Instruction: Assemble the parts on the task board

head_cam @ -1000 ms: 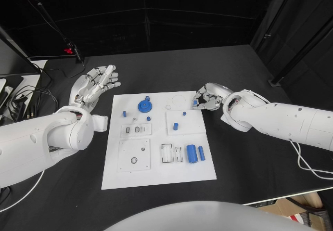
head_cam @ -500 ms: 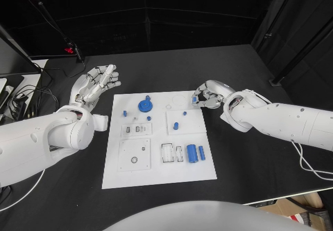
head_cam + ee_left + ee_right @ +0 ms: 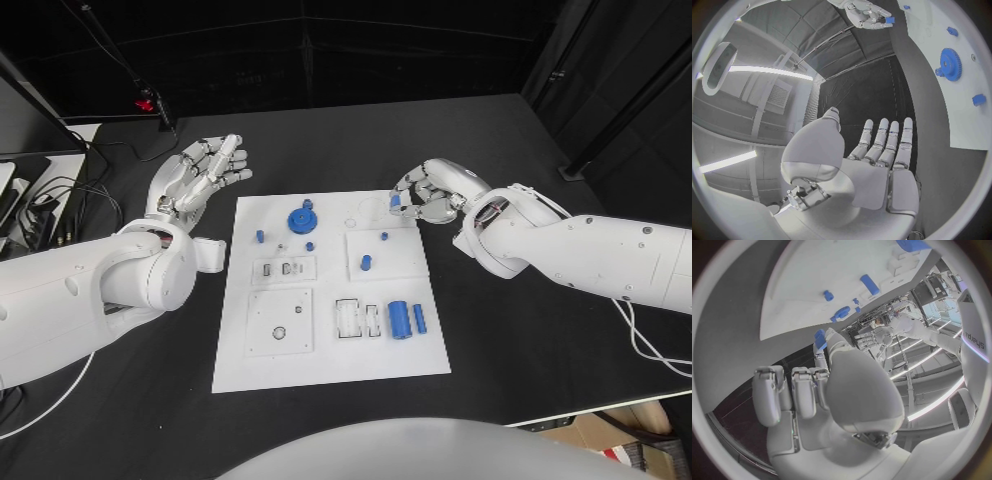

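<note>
Right hand (image 3: pixel 428 195) pinched small blue part (image 3: pixel 395 201) (long axis roughly upright), raised since earlier frame above task board (image 3: pixel 329 350), upper right; left hand (image 3: pixel 199 175) spread flat.

black table (image 3: pixel 476 140), dark curtains (image 3: pixel 361 50), ceiling strip lights (image 3: pixel 770 71)

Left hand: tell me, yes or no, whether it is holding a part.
No, the left hand lies beside the task board, fingers straight, nothing in them.

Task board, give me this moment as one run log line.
right hand: pinches small blue part above task board far edge | left hand: open, off board | blue gear: on board
</note>
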You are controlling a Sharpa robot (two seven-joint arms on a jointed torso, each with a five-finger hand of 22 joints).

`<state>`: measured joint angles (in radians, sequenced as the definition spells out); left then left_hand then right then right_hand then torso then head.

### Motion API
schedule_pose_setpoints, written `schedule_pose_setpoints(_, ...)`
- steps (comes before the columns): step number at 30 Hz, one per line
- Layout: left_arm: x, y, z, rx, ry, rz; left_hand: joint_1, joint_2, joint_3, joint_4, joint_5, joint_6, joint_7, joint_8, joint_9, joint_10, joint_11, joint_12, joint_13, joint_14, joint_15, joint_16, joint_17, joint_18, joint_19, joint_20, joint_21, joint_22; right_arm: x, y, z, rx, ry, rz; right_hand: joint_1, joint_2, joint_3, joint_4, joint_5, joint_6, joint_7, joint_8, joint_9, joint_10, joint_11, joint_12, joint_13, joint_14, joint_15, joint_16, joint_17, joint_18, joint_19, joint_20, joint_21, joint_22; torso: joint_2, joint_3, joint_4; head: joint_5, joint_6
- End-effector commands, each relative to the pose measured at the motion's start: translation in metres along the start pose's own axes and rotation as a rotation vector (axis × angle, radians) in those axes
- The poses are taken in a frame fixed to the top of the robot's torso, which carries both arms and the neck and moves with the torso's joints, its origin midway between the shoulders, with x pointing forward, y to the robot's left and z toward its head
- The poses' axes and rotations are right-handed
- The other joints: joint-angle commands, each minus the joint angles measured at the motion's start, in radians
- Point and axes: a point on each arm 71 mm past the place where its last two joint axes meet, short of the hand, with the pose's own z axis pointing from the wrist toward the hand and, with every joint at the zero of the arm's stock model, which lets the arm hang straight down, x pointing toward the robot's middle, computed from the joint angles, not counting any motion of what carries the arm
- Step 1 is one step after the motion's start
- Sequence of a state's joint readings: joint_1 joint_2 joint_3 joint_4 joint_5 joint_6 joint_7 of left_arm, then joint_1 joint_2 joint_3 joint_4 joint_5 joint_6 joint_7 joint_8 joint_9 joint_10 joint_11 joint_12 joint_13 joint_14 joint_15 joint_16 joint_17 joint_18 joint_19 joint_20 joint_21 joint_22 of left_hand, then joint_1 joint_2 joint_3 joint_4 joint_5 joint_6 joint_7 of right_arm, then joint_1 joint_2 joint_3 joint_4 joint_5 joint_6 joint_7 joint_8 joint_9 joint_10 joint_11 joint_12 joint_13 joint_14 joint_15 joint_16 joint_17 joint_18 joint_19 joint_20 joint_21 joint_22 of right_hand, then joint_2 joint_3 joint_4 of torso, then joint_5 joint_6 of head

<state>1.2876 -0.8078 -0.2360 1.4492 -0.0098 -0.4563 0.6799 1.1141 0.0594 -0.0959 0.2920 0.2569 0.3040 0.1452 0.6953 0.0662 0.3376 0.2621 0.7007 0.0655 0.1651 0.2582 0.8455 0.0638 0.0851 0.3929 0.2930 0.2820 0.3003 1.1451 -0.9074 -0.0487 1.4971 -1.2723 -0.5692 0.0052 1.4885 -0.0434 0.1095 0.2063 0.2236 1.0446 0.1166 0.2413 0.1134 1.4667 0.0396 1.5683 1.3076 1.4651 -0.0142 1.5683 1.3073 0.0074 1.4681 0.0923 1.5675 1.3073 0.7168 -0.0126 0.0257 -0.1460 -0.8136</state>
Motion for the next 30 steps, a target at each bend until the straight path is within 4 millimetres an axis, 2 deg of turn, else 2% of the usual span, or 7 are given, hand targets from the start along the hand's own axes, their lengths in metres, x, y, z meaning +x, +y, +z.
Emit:
schedule_pose_setpoints(1,0.002,-0.012,0.000,0.165,0.010,0.000,0.003,0.005,-0.008,0.000,0.005,0.003,0.151,-0.004,0.000,0.006,-0.001,0.006,-0.001,0.003,0.001,-0.004,0.001,0.007,-0.007,-0.003,0.001,-0.001,0.002,0.012,0.000,-0.010,-0.011,0.022,0.005,0.004,0.004,-0.004,0.004,0.015,-0.004,0.002,0.001,0.104,0.006,0.002,0.263,0.106,0.005,0.002,0.263,-0.007,0.103,0.007,0.003,0.263,0.001,0.0010,0.0004,0.005,0.005)
schedule_pose_setpoints(7,0.002,-0.012,0.000,0.165,0.011,0.000,0.003,0.005,-0.008,0.000,0.005,0.004,0.151,-0.004,0.000,0.006,-0.001,0.006,-0.001,0.003,0.001,-0.004,0.001,0.007,-0.007,-0.003,0.001,-0.001,0.012,0.034,0.002,-0.029,0.026,0.053,0.005,0.004,0.005,-0.005,0.004,0.017,-0.004,0.000,0.001,0.104,0.007,0.002,0.263,0.106,0.006,0.002,0.263,-0.007,0.103,0.008,0.003,0.263,0.000,0.0011,0.0019,0.019,0.004)
schedule_pose_setpoints(13,0.002,-0.012,0.000,0.165,0.010,0.000,0.003,0.005,-0.008,0.000,0.005,0.004,0.151,-0.004,0.000,0.006,-0.001,0.006,-0.001,0.003,0.001,-0.004,0.001,0.007,-0.007,-0.003,0.001,-0.001,0.023,0.057,0.004,-0.055,0.064,0.079,0.007,0.006,0.006,-0.006,0.005,0.022,-0.003,-0.002,0.000,0.104,0.008,0.002,0.263,0.106,0.007,0.002,0.263,-0.007,0.103,0.009,0.003,0.263,0.001,0.0013,0.0005,0.058,0.004)
schedule_pose_setpoints(16,0.003,-0.012,0.000,0.165,0.011,0.000,0.003,0.005,-0.008,0.000,0.005,0.004,0.151,-0.004,0.000,0.006,-0.001,0.006,-0.001,0.003,0.001,-0.004,0.001,0.007,-0.007,-0.003,0.001,-0.001,0.029,0.070,0.005,-0.068,0.087,0.081,0.008,0.007,0.008,-0.008,0.005,0.025,-0.004,-0.003,0.000,0.104,0.008,0.002,0.263,0.106,0.007,0.002,0.263,-0.007,0.103,0.010,0.003,0.263,0.002,0.0011,0.0006,0.080,-0.002)
schedule_pose_setpoints(19,0.003,-0.012,0.000,0.165,0.012,0.000,0.003,0.005,-0.008,0.000,0.005,0.004,0.151,-0.004,0.000,0.006,-0.001,0.006,-0.001,0.003,0.001,-0.004,0.001,0.007,-0.007,-0.003,0.001,-0.001,0.036,0.082,0.006,-0.078,0.109,0.074,0.009,0.007,0.008,-0.009,0.006,0.029,-0.004,-0.004,0.000,0.104,0.008,0.002,0.263,0.106,0.008,0.002,0.263,-0.007,0.103,0.010,0.003,0.263,0.002,0.0006,0.0008,0.093,-0.004)
schedule_pose_setpoints(24,0.004,-0.013,0.000,0.165,0.013,-0.002,0.003,0.005,-0.008,0.000,0.005,0.004,0.151,-0.004,0.000,0.006,-0.001,0.006,-0.001,0.003,0.001,-0.004,0.001,0.007,-0.007,-0.003,0.001,-0.001,0.047,0.103,0.008,-0.090,0.147,0.055,0.011,0.008,0.009,-0.011,0.006,0.037,-0.006,-0.005,0.000,0.104,0.007,0.002,0.263,0.106,0.008,0.002,0.263,-0.007,0.103,0.011,0.003,0.263,0.002,0.0015,-0.0004,0.104,-0.010)
schedule_pose_setpoints(30,0.004,-0.012,0.000,0.165,0.013,-0.001,0.003,0.005,-0.008,0.000,0.005,0.004,0.151,-0.004,0.000,0.006,-0.001,0.006,-0.001,0.003,0.001,-0.004,0.001,0.007,-0.007,-0.003,0.001,-0.001,0.055,0.118,0.010,-0.088,0.173,0.028,0.011,0.008,0.009,-0.012,0.006,0.038,-0.006,-0.006,0.000,0.104,0.007,0.002,0.263,0.106,0.008,0.002,0.263,-0.007,0.103,0.011,0.003,0.263,0.001,-0.0003,0.0013,0.114,-0.019)
